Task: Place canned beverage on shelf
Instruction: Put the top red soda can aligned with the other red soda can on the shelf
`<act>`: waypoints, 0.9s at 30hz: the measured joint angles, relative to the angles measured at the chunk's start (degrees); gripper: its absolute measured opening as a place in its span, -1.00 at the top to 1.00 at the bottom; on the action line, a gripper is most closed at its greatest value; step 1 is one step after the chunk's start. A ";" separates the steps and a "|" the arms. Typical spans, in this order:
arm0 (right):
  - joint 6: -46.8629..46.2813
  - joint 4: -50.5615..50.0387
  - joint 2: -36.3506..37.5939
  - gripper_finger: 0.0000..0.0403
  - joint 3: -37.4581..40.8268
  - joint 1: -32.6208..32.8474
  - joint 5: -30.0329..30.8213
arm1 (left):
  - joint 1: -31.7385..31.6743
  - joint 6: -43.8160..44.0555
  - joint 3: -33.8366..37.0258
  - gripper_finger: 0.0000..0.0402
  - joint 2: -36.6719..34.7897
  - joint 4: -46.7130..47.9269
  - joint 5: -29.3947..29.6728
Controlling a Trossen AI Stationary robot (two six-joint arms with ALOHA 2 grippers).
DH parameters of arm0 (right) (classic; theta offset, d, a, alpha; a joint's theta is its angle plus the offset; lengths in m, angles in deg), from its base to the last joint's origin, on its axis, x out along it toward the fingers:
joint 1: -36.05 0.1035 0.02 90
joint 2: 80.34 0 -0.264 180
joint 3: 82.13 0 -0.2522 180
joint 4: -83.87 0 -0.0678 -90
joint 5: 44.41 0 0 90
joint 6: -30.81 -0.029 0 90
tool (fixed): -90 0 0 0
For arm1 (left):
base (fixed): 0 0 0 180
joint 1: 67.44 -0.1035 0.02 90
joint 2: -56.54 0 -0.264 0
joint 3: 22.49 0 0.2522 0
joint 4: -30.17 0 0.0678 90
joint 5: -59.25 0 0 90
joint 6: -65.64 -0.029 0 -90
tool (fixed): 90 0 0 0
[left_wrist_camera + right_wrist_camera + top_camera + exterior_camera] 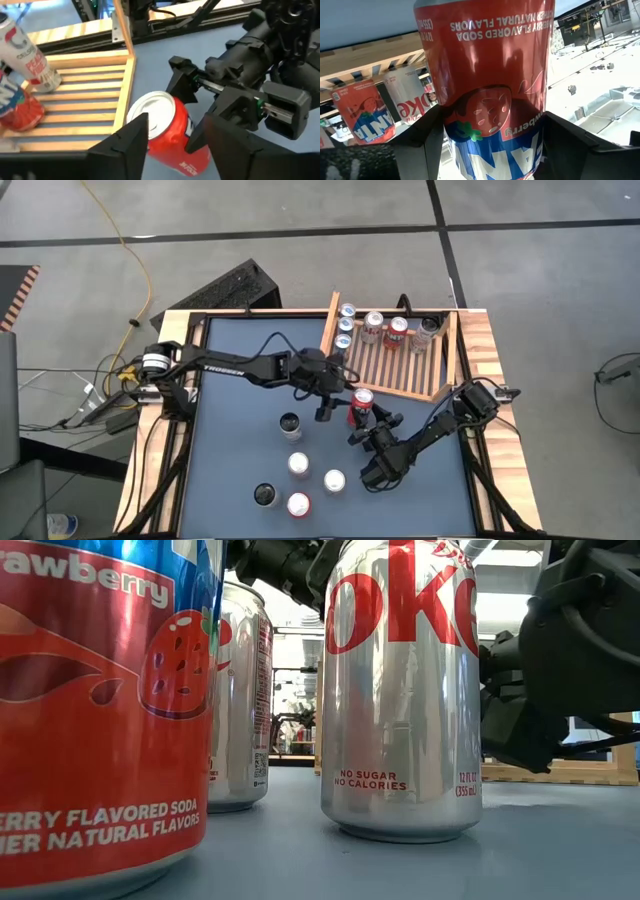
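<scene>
Handover of 1 can, by the look of it; worth settling which gripper carries before anything lifts

Red strawberry soda can (362,407) just beside the near edge of the shelf (395,375), not yet on the slats, over the blue table (230,380); whether standing on the table or held just above it, cannot tell

Right gripper (367,423) clamped on that can, 1 finger on each side of the body, as seen close up in the right wrist view (490,130); right arm folded low, reaching in from the table's right edge

Left gripper (338,406) brought in from the opposite side, left arm stretched across from the table's left edge; fingers hovering over the can's rim, not around the can

For a clean step: seat the left fingers lower and square to the can wall, clear of the right gripper's fingers; confirm a firm hold on 1 side before loosening the other; keep the can vertical; lift enough to clear the shelf's front board, then carry to a bare stretch of slats, away from the cans already standing at the far side; avoid brushing the 5 loose cans (298,465) nearer the front
</scene>
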 joint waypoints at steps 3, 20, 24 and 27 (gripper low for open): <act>0.54 -0.02 0.00 -0.32 0.00 0.00 -0.02 | 0.18 -1.95 0.00 0.24 -0.02 0.07 0.13; 3.88 -0.03 0.07 -0.32 0.00 -0.02 -1.68 | 0.61 -5.49 0.01 0.94 2.01 -0.07 2.97; 4.03 0.28 0.07 -0.32 -0.14 0.00 -1.81 | 0.61 -5.52 0.14 0.96 2.64 -0.88 4.00; 4.47 0.39 0.09 -0.32 -0.15 0.00 -2.17 | 0.61 -7.93 -0.03 0.88 2.67 -1.10 4.65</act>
